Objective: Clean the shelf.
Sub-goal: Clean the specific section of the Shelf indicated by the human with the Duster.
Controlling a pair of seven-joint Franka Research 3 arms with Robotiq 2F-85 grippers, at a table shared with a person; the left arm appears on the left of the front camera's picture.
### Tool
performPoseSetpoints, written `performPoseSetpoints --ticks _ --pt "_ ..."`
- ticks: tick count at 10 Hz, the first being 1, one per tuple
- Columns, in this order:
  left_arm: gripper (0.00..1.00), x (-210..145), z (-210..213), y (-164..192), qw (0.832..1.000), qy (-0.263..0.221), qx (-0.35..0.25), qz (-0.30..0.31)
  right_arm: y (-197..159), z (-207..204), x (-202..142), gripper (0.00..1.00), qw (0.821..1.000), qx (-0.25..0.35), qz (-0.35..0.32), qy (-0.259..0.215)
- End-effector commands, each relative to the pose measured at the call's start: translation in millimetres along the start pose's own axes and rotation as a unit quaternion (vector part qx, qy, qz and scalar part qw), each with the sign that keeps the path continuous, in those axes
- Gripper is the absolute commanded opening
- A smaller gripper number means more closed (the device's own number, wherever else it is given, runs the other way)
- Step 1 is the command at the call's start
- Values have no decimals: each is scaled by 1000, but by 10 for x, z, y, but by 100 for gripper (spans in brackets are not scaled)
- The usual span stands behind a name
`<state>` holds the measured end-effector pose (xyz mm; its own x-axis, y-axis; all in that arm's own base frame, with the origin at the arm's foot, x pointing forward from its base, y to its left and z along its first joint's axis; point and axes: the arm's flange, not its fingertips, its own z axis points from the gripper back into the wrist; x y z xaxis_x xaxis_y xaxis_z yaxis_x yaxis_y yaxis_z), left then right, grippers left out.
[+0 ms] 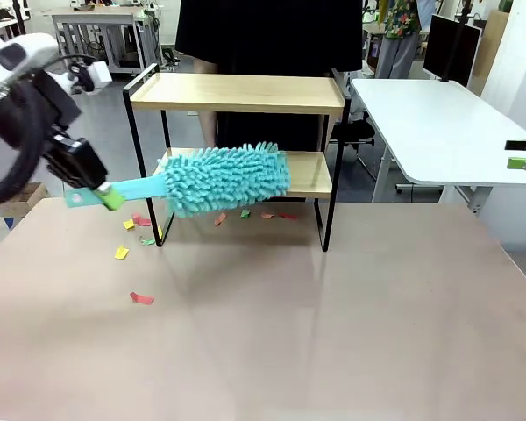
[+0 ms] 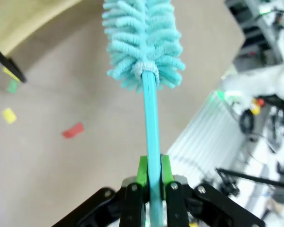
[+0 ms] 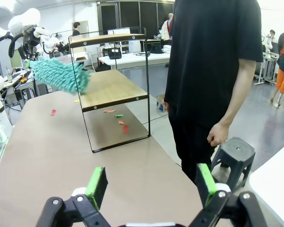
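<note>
Clamped on the fluffy turquoise duster (image 1: pixel 228 180), the left hand (image 1: pixel 101 191) stands left of the black-framed light-wood shelf (image 1: pixel 237 92), the duster pointing rightward along its lower board (image 1: pixel 311 174).

Teal duster (image 1: pixel 228 180) seemingly against shelf (image 1: pixel 237 92)

The shelf (image 1: pixel 237 92) is stood on the far part of the bench (image 1: pixel 351 333). Small coloured paper scraps (image 1: pixel 128 224) are scattered on the bench by the shelf's left legs and beneath its lower board (image 1: pixel 309 173). One red scrap (image 1: pixel 141 298) is seen nearer, apart from the rest.
</note>
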<state>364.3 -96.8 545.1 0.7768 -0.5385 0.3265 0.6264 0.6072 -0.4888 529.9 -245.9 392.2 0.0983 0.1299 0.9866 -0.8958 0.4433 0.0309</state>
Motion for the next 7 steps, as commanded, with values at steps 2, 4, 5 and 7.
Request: performPoseSetpoints --ticks 2,4,5,7 --pt "13 -138 426 74 998 52 -19 -4 8 -6 34 100 1000 0 3 1" --pt "13 -223 467 -6 987 159 -3 7 8 -6 34 100 1000 0 3 1" --pt "13 -271 480 -13 983 184 13 8 8 -6 34 100 1000 0 3 1" --pt "13 -446 525 -29 969 233 79 -32 8 -6 34 100 1000 0 3 1"
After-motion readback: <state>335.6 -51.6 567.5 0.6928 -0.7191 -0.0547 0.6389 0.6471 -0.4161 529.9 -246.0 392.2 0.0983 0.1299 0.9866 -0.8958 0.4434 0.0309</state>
